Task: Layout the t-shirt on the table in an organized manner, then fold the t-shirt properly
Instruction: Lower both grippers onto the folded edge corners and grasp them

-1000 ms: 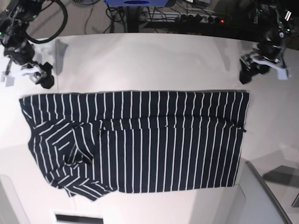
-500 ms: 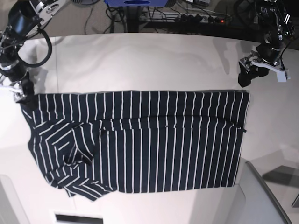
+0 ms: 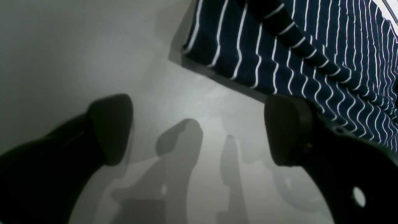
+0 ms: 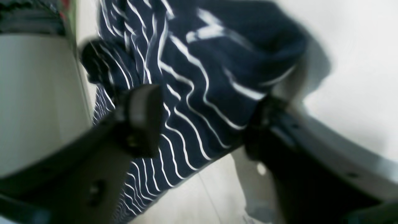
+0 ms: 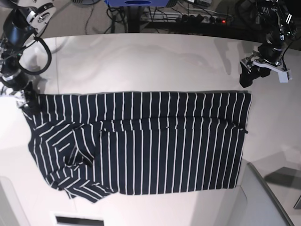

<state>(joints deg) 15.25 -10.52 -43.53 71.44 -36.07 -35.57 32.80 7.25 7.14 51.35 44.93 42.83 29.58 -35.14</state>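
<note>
The shirt (image 5: 136,141) lies flat on the surface (image 5: 141,61), one long dark band of stripes; its upper edge is straight, so a first lengthwise fold appears done. One end is still untidy: a sleeve lies folded at a slant there, with a ragged corner below it.

The left tool (image 5: 249,73) hangs over bare surface just off the shirt's upper corner at the tidy end. Its wrist view shows the jaws wide apart with nothing between them, the shirt corner just beyond one pad (image 3: 287,130).

The right tool (image 4: 202,121) is at the upper corner of the untidy end. Its jaws straddle bunched cloth there, partly drawn in; the blurred view does not show a settled grip.

Judgement: layout complete, folding partway. The remaining crosswise fold is not yet made.
</note>
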